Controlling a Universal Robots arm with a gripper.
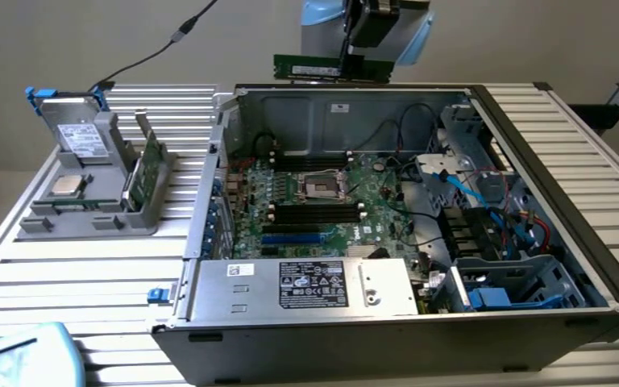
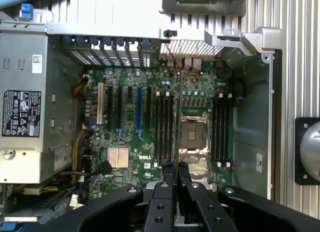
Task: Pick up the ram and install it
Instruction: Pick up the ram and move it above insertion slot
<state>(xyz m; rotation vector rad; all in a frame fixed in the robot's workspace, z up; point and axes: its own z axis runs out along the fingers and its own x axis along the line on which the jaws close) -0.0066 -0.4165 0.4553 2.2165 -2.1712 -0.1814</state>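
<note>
The step in hand is the carry: the pick-up looks done and the install has not begun. The black two-fingered hand (image 1: pixel 360 66) is clamped on the ram (image 1: pixel 307 69), a long, narrow green circuit-board stick. It holds the stick lying level in the air, above the back wall of the open black computer case (image 1: pixel 567 242) and well clear of the green motherboard (image 1: pixel 326 222) inside. In the wrist view the fingers (image 2: pixel 169 168) stand close together, looking straight down over the board.

Two banks of long black memory slots (image 2: pixel 162 127) flank the square metal processor socket (image 2: pixel 192 134). The slots look free.

Seating the stick would seem to call for its long edge to be lined up square over one slot, notch matched, then pressed straight down evenly. A tilt could jam it or strain the board.

On the exterior view's left, a grey plastic parts holder (image 1: pixel 84 218) rests on the white slatted surface (image 1: pixel 73 274).
</note>
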